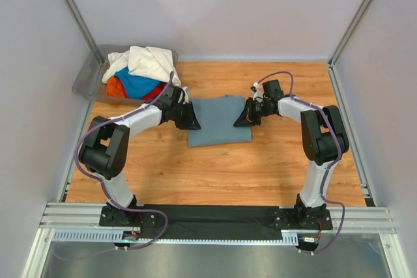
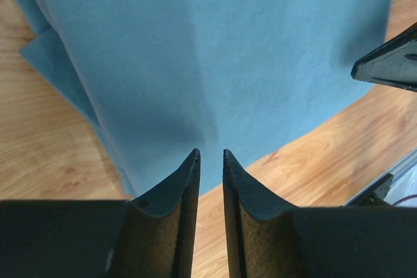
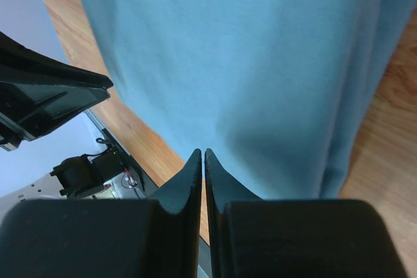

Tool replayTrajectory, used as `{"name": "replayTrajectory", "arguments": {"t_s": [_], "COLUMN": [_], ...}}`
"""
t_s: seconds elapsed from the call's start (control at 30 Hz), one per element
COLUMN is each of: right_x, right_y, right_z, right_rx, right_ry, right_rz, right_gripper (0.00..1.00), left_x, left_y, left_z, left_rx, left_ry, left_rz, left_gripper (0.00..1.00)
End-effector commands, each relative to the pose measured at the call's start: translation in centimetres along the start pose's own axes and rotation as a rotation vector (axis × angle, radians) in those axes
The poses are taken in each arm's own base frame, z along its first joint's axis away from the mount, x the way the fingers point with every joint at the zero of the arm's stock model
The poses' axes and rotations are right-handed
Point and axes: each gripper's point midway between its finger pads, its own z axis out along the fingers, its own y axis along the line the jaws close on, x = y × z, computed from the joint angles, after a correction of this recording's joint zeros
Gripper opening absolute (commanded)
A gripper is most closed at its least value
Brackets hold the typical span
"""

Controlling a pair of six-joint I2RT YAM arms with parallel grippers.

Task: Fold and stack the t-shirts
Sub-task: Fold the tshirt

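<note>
A slate grey-blue t-shirt (image 1: pixel 218 120) lies folded into a rectangle on the wooden table. My left gripper (image 1: pixel 193 122) sits low at its left edge. In the left wrist view the jaws (image 2: pixel 211 154) stand a narrow gap apart, with bare wood showing between them and the shirt (image 2: pixel 215 50) just past the tips. My right gripper (image 1: pixel 241 120) is at the shirt's right edge. Its jaws (image 3: pixel 203 153) are pressed together, with no cloth visibly between them, over the border of the shirt (image 3: pixel 241 50). Cream-white (image 1: pixel 146 62), bright blue (image 1: pixel 135 84) and red-orange (image 1: pixel 116 88) t-shirts lie heaped at the back left.
A grey plastic bin (image 1: pixel 88 76) at the back left corner holds the heaped shirts. White walls and metal posts close in the table on three sides. The arms' mounting rail (image 1: pixel 215 216) runs along the near edge.
</note>
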Motion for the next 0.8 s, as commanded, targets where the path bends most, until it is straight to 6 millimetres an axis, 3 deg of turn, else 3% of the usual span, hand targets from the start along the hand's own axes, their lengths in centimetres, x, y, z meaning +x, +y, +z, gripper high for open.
{"name": "replayTrajectory", "arguments": {"t_s": [0.0, 0.13, 0.2, 0.3, 0.33, 0.4, 0.43, 0.47, 0.5, 0.53, 0.57, 0.6, 0.77], "right_x": [0.1, 0.5, 0.4, -1.3, -3.0, -4.6, -6.4, -7.2, -7.7, -9.2, -9.7, -10.8, -13.1], "right_y": [-1.9, -4.1, -2.3, 0.0, 1.4, 1.7, 2.9, 3.1, 2.0, 3.1, 2.2, 2.5, 1.3], "right_z": [0.7, -0.1, -1.4, -3.0, -3.4, -2.7, -2.7, -2.3, -1.1, -0.9, 0.3, 0.7, 3.4], "right_rx": [-0.038, 0.000, -0.027, -0.045, -0.064, -0.087, -0.119, -0.131, -0.127, -0.176, -0.185, -0.214, -0.275], "right_ry": [0.006, -0.015, -0.046, -0.124, -0.158, -0.160, -0.191, -0.196, -0.183, -0.212, -0.207, -0.237, -0.257], "right_rz": [0.029, 0.075, 0.035, -0.022, -0.053, -0.045, -0.056, -0.048, -0.004, -0.006, 0.029, 0.013, 0.081], "right_gripper": [0.05, 0.07, 0.10, 0.21, 0.25, 0.30, 0.31, 0.31, 0.31, 0.31, 0.31, 0.29, 0.24], "left_x": [0.4, 1.8, 1.2, -2.1, -4.1, -6.2, -8.2, -8.6, -9.0, -10.2, -10.3, -10.7, -12.0], "left_y": [1.3, 3.5, 2.7, -0.2, -2.0, -3.3, -4.6, -4.1, -3.8, -4.7, -4.0, -3.9, -2.0], "left_z": [1.5, 1.4, 0.3, -2.3, -3.2, -3.4, -3.7, -2.4, -1.8, -1.7, -0.2, 0.3, 3.9], "left_rx": [-0.031, -0.114, -0.107, -0.063, -0.024, -0.003, 0.019, 0.009, -0.003, 0.029, 0.033, 0.038, 0.058], "left_ry": [0.022, 0.049, 0.036, -0.054, -0.101, -0.136, -0.188, -0.178, -0.172, -0.180, -0.163, -0.173, -0.195], "left_rz": [-0.036, -0.007, 0.064, 0.176, 0.213, 0.270, 0.299, 0.298, 0.273, 0.273, 0.258, 0.249, 0.189], "left_gripper": [0.27, 0.27, 0.29, 0.44, 0.47, 0.48, 0.48, 0.47, 0.44, 0.41, 0.38, 0.36, 0.35]}}
